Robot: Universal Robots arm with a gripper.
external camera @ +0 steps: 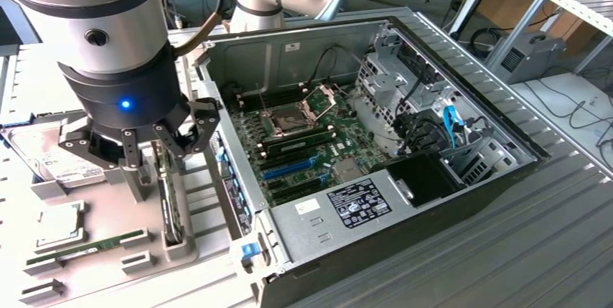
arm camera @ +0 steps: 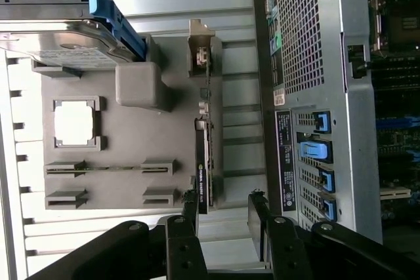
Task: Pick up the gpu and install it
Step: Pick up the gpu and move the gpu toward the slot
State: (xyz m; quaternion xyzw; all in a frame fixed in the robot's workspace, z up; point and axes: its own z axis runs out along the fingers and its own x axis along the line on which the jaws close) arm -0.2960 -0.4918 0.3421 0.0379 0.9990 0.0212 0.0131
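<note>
The gpu (arm camera: 203, 152) stands on its edge in a slot of the grey parts holder (arm camera: 125, 188), with its silver end bracket (arm camera: 199, 50) at the far end. In the exterior view the gpu (external camera: 171, 211) is a thin dark card just below my gripper (external camera: 155, 171). My gripper (arm camera: 223, 211) is open and holds nothing. One finger (arm camera: 190, 209) is over the card's near end and the other finger (arm camera: 258, 209) is off to its side, toward the computer case. I cannot tell whether a finger touches the card.
The open computer case (external camera: 460, 107) lies to the exterior view's right of the holder, its motherboard (external camera: 326, 136) and blue slots (external camera: 287, 169) exposed. A hard drive (arm camera: 59, 44), a processor (arm camera: 73, 122) and a memory stick (arm camera: 98, 168) also sit on the holder. The case's rear panel (arm camera: 308, 63) is close beside the gpu.
</note>
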